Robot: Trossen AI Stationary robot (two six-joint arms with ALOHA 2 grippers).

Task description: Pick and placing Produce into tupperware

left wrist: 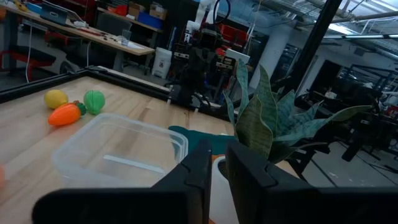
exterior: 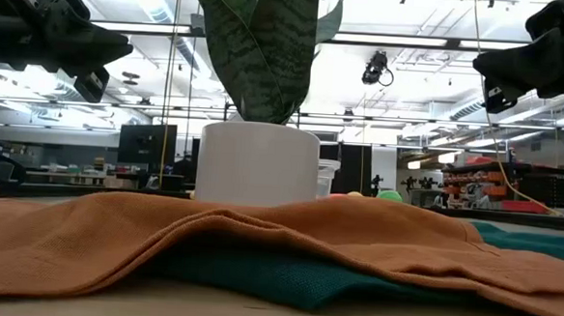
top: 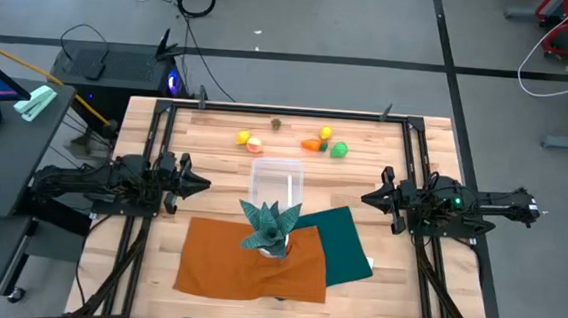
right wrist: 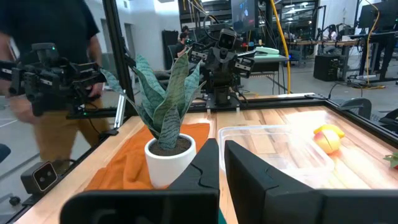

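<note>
Two robot arms wait above a wooden table; nothing has been picked up yet.

From left to right: the left gripper (top: 199, 183) hovers at the table's left, its claw nearly closed and holding nothing. The clear tupperware (top: 277, 182) sits empty at centre, just behind a potted plant (top: 269, 225) on an orange cloth (top: 247, 262). The produce (top: 290, 139) lies scattered along the far edge. The right gripper (top: 367, 198) hovers closed and empty. Next, it seems, a claw must open and reach back for a piece.

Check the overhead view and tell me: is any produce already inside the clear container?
No: the clear container holds nothing, and the produce lies on the bare wood beyond it, toward the table's far edge.
</note>
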